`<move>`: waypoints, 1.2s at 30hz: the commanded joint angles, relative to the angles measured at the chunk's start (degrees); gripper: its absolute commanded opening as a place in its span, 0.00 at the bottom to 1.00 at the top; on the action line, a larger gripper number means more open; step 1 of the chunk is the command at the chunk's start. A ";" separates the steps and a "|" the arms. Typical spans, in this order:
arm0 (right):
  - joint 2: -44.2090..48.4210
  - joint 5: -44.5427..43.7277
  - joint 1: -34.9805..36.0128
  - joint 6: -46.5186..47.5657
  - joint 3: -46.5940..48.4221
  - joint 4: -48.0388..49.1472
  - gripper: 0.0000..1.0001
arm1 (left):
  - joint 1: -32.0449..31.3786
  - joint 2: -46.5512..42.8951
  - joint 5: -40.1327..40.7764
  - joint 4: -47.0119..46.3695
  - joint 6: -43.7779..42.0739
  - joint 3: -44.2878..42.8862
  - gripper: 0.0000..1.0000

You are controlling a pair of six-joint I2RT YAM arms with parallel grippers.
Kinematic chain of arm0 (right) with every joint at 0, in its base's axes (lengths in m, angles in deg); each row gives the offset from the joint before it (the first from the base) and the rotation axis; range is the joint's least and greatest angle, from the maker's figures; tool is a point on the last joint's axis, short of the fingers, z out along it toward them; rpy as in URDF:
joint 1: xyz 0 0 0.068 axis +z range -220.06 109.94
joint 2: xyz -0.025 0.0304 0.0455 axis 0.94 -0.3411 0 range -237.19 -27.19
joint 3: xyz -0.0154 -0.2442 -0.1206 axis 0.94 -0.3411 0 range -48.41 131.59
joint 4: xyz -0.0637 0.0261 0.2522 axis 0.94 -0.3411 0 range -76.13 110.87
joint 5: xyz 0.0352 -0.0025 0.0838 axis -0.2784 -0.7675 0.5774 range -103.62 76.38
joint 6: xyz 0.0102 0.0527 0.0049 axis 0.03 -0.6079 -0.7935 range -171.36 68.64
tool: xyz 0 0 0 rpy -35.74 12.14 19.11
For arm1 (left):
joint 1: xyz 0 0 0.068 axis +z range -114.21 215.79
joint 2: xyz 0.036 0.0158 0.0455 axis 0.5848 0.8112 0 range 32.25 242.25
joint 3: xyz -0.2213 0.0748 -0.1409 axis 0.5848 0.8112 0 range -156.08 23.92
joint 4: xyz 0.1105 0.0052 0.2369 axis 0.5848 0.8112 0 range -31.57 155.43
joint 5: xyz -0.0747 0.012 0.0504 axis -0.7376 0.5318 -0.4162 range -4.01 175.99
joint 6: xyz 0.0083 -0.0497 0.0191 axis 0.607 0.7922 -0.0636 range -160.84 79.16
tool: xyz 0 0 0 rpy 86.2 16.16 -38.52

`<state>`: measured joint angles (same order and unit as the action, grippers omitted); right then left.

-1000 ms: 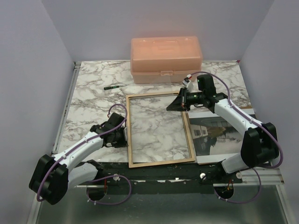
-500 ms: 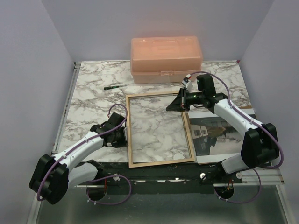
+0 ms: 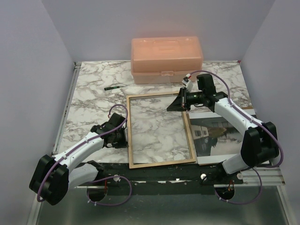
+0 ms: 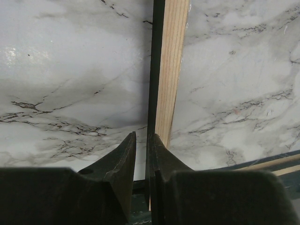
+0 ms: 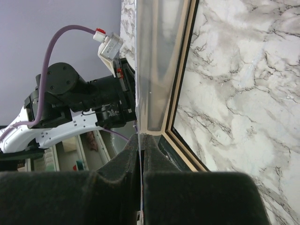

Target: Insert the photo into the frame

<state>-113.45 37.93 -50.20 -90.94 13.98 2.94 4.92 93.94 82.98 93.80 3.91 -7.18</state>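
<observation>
The frame (image 3: pixel 161 162) lies flat mid-table, light wood side up, marble showing through its opening. My left gripper (image 3: pixel 123 137) sits at its left rail. In the left wrist view the rail (image 4: pixel 172 65) runs away from me, and its black edge passes between my narrowly parted fingers (image 4: pixel 143 137). The photo (image 3: pixel 220 133) lies right of the frame, picture side up, partly under my right arm. My right gripper (image 3: pixel 174 105) is at the frame's far right corner. Its jaws (image 5: pixel 141 140) are shut on the clear pane's thin edge (image 5: pixel 152 70), which rises beside the frame's rail (image 5: pixel 180 84).
A peach plastic box (image 3: pixel 167 60) stands at the back of the table behind the frame. A small dark pen-like stick (image 3: pixel 111 87) lies back left. A black strip (image 3: pixel 164 169) runs along the near edge. Grey walls close in both sides.
</observation>
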 commanded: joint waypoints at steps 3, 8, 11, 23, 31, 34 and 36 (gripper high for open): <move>-0.48 0.23 0.49 2.73 2.03 -4.02 0.00 | -0.28 1.22 3.97 1.47 -1.04 0.35 0.18; -0.92 -0.18 0.53 4.03 2.81 -5.58 0.00 | -0.31 1.18 3.97 1.54 -0.99 0.39 0.17; -1.41 -0.51 0.47 5.03 3.59 -6.89 0.00 | -0.33 1.15 4.07 1.54 -0.99 0.34 0.17; -2.01 -0.41 0.44 5.80 4.20 -8.29 0.00 | -0.42 1.15 4.24 1.63 -0.94 0.37 0.17; -1.46 0.26 0.45 3.65 0.18 -4.17 0.00 | -0.50 1.13 4.32 1.63 -0.90 0.35 0.17; -1.37 -1.33 0.42 4.89 0.23 -5.74 0.00 | -0.48 1.15 4.33 1.63 -0.84 0.33 0.17; -1.32 -2.59 0.44 6.08 0.54 -7.36 0.00 | -0.50 1.15 4.32 1.58 -0.85 0.33 0.17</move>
<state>-114.85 36.36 -50.42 -86.43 15.12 -1.98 4.63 93.98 83.38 93.87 3.94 -7.26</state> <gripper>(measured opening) 0.047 0.175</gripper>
